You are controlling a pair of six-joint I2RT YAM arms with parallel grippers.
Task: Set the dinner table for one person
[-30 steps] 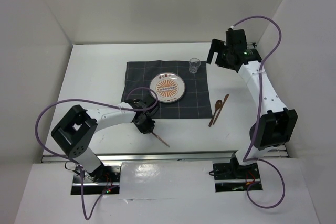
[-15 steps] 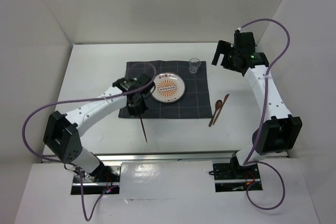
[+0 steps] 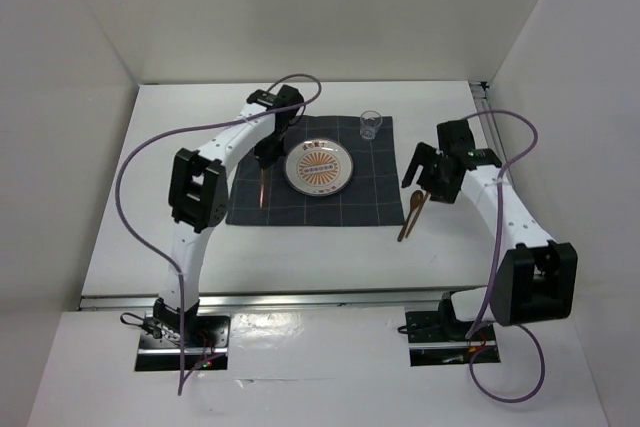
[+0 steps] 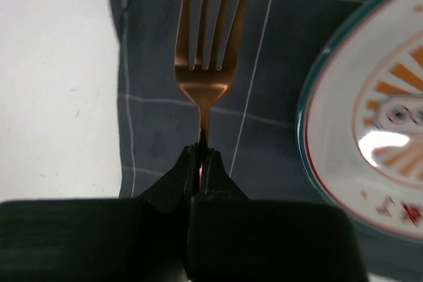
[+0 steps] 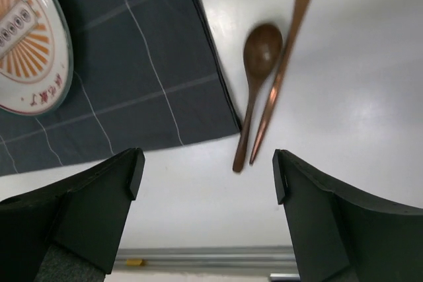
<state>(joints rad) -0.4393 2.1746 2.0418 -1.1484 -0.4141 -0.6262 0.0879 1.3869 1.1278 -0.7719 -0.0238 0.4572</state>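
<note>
Fork we hold clamped in the left gripper over the checked cloth, left of the plate where it belongs, while the right gripper gapes above the spoon on the dinner table.

Bright even light, soft shadows, glare on the plate, foreground blurred.

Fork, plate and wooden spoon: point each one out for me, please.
fork [image 4: 206, 80], left wrist view, on the head just below the tines.
plate [image 3: 319, 168], top external view, on its patterned centre.
wooden spoon [image 5: 262, 47], right wrist view, on the bowl.
</note>
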